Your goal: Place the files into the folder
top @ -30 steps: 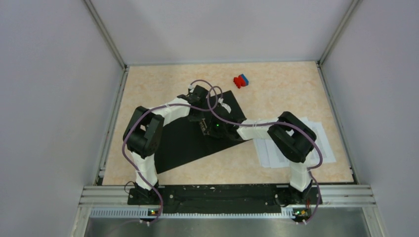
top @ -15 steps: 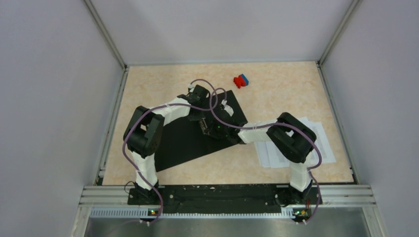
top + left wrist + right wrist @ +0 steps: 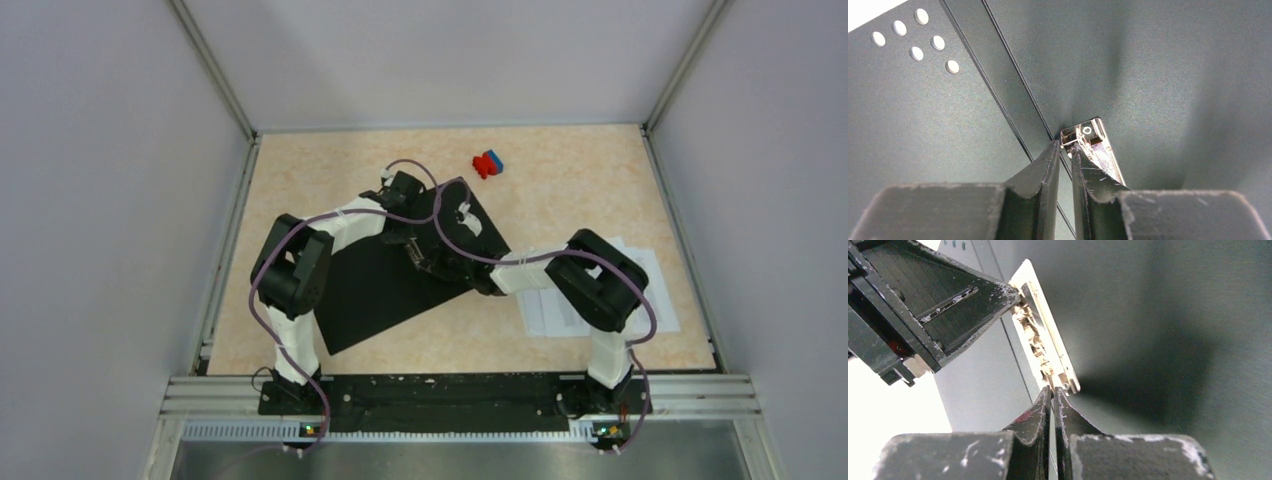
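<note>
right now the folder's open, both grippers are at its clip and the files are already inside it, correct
Not quite. The top view shows the files lying on the table right of the folder, not inside it. The folder is open, and the left gripper and right gripper are both at its clip.

Your top view's bright, even and sharp, only soft shadows on the beige speckled counter (image 3: pixel 560 190). The wrist views are harsher. The shiny metal clip (image 3: pixel 1045 340) glares white, the lower-left corner's blown out, and the left hand (image 3: pixel 1064 147) blurs up close.
</note>
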Motion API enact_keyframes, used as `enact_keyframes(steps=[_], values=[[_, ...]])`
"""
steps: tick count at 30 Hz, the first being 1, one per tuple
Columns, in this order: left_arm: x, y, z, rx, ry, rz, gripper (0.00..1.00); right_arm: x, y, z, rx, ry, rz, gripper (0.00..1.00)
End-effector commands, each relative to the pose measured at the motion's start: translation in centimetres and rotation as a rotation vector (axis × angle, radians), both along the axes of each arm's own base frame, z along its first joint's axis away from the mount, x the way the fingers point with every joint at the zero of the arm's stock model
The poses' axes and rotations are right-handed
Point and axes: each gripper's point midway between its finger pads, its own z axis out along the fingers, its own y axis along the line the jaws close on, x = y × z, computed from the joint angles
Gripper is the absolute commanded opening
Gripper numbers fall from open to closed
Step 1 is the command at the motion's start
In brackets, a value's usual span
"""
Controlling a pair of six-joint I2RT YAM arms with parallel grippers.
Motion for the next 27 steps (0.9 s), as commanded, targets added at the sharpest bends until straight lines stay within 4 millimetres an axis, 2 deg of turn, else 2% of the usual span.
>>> enact_keyframes(steps=[1,4,8,13,16,19,21,24,25,27], values=[[-6.8,4.4,-8.3,0.167,0.301,0.001,0.21,-2.0,-8.8,-5.5,-0.285,0.127,-0.083,0.0],[-6.8,4.3,-8.3,0.166,0.3,0.001,0.21,-1.3,-9.5,-4.9,-0.304,0.132,-0.102,0.0],[-6.7,4.4,-8.2,0.165,0.298,0.003,0.21,-1.0,-8.2,-3.9,-0.252,0.125,-0.069,0.0],[-6.6,4.3,-7.9,0.156,0.286,-0.001,0.21,-0.3,-6.3,-0.5,-0.171,0.063,-0.006,0.0],[-6.1,3.8,-6.8,0.136,0.264,-0.006,0.22,0.0,-5.5,2.0,-0.135,0.028,0.015,0.0],[-4.2,2.6,-4.0,0.094,0.208,-0.018,0.25,0.9,-5.4,4.8,-0.137,-0.02,0.011,0.0],[-2.4,1.5,-1.3,0.07,0.159,-0.032,0.28,1.3,-5.6,6.4,-0.154,-0.044,0.005,0.05],[-0.2,0.6,4.0,0.051,0.061,-0.044,0.36,2.1,-5.9,9.0,-0.148,-0.085,0.001,0.22],[0.0,0.7,5.3,0.054,0.039,-0.044,0.38,2.2,-6.0,9.9,-0.139,-0.099,0.0,0.28],[-0.8,1.1,7.1,0.057,0.014,-0.049,0.39,2.5,-6.5,11.1,-0.129,-0.115,-0.004,0.37]])
